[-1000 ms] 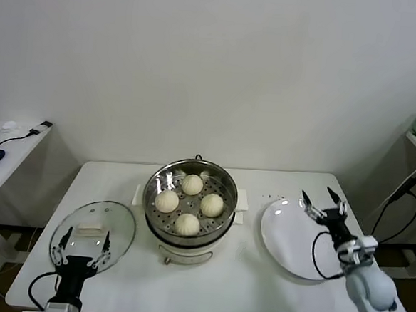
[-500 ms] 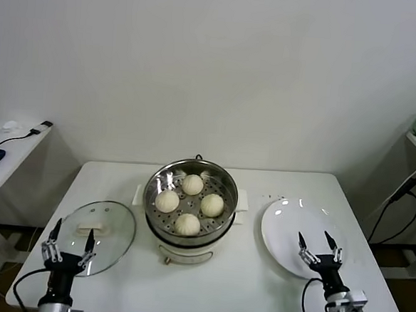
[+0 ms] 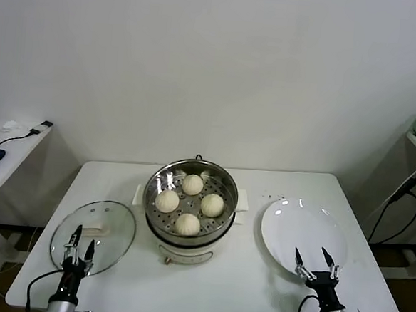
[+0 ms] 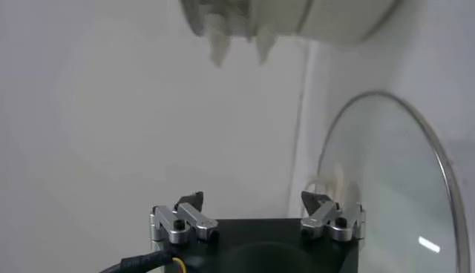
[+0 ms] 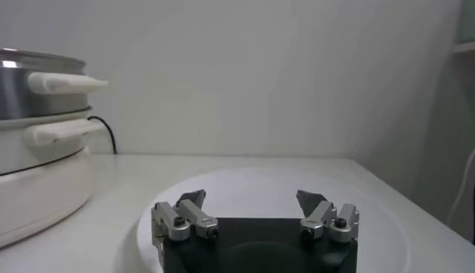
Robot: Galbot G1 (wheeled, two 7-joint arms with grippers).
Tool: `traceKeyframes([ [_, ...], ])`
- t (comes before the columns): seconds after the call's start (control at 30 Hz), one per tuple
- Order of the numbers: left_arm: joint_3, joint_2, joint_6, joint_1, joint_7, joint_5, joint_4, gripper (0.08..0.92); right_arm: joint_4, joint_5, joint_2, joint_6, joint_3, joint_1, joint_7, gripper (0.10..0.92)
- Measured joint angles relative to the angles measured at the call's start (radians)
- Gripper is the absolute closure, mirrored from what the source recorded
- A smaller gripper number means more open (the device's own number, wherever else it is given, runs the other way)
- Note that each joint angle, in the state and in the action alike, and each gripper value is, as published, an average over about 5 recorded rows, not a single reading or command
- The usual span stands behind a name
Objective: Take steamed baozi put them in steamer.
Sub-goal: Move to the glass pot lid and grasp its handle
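Lid point(image 3: 94, 228) left, plate point(image 3: 304, 236) right; four baozi point(image 3: 190, 203) in steamer point(image 3: 189, 210); left gripper point(image 3: 82, 238), right gripper point(image 3: 314, 258) spread wide, holding nothing.

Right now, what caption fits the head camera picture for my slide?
Four baozi sit in the steamer, glass lid and white plate aside, left gripper and right gripper open, empty.

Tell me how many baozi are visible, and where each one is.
4, all on the tray inside the steamer: baozi at the back, left, right, front. The white plate holds none.
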Motion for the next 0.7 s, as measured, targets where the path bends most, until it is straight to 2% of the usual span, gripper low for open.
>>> traceKeyframes([
  [0.27, 0.009, 0.016, 0.043, -0.087, -0.003, 0.072, 0.103, 0.177, 0.010, -0.007, 0.014, 0.006, 0.014, -0.031, 0.000, 0.203],
  [0.7, 0.022, 0.040, 0.101, -0.197, 0.013, 0.112, 0.203, 0.177, 0.021, -0.021, 0.032, 0.008, 0.022, -0.056, -0.007, 0.203],
])
